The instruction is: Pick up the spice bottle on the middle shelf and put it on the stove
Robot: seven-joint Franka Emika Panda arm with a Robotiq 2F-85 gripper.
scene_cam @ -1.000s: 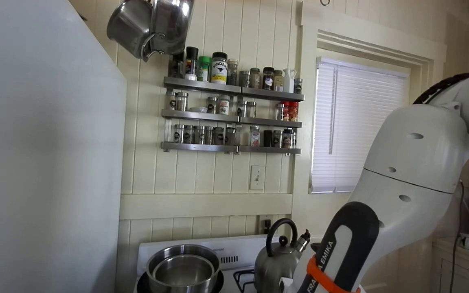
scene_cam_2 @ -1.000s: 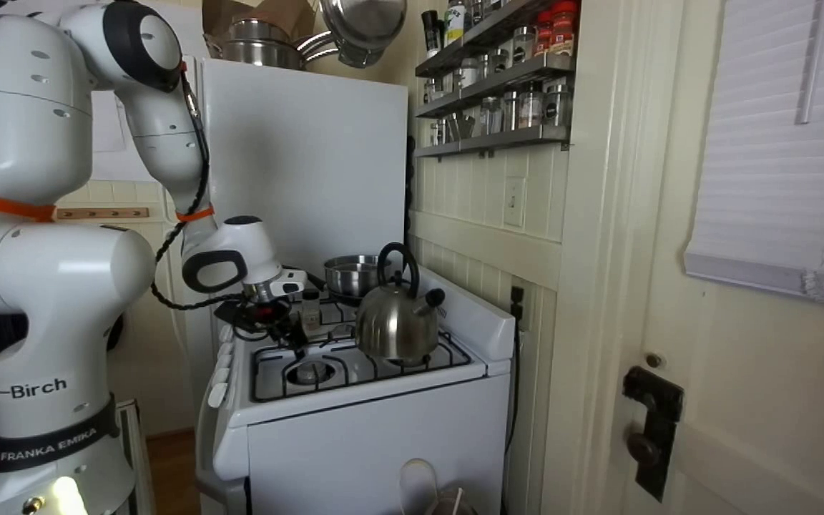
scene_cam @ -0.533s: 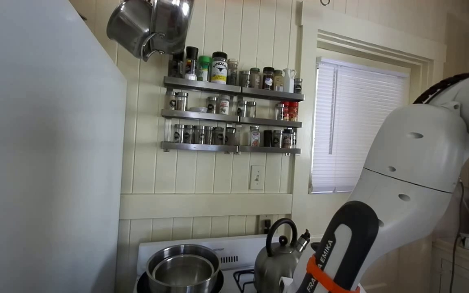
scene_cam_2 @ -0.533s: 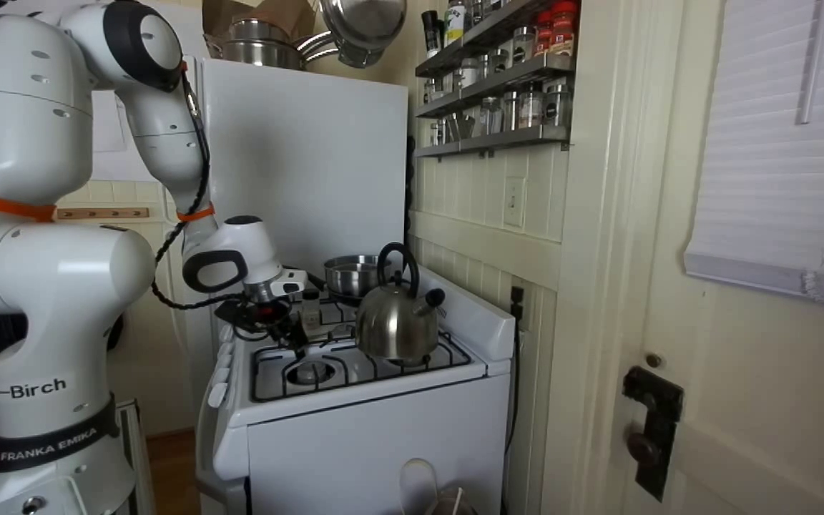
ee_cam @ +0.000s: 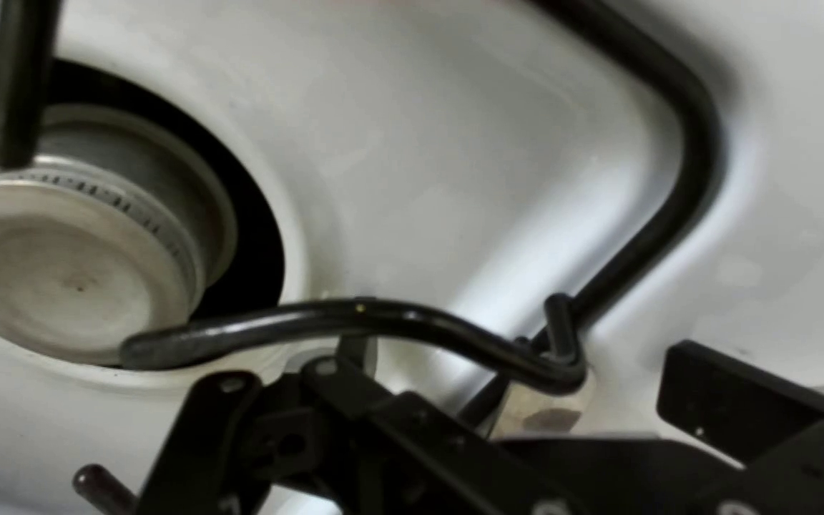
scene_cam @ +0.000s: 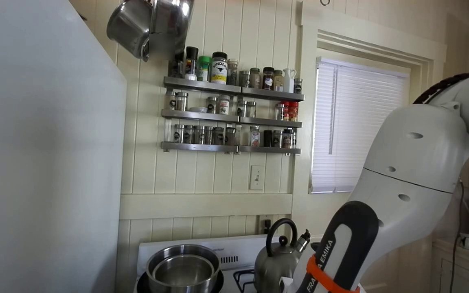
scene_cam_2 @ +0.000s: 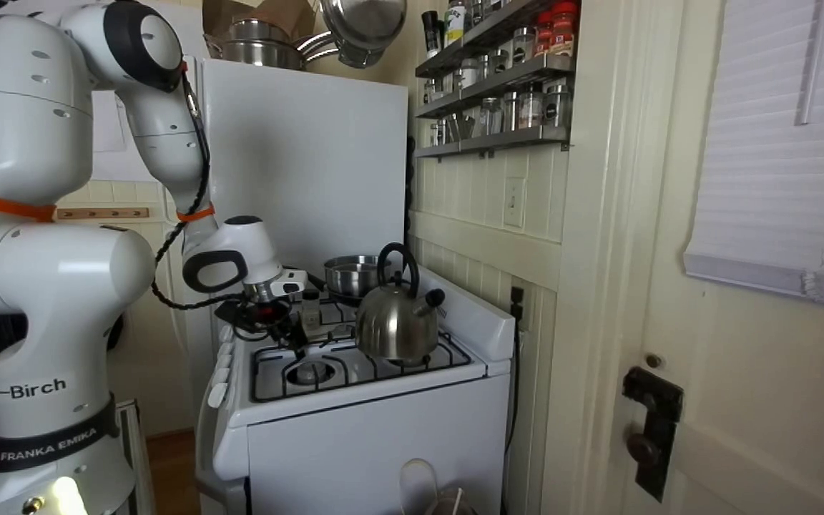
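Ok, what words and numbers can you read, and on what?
"FRANKA EMIKA": black base band.
"L-Birch", start unclear: lower arm link.
"FRA", "A EMIKA": black arm trim; orange strap covers the middle.
"KINDERS": black-lidded bottle, top shelf.
Too small or blurred: other spice labels, stove back panel lettering.
No readable numbers.

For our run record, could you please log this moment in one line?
jaws: open, low over stove | held: nothing seen | jar: upright on stove

A kitchen: in an exterior view, a white stove carries a kettle; at one o'clock from the stove, spice shelves line the wall; at twelve, a steel pan.
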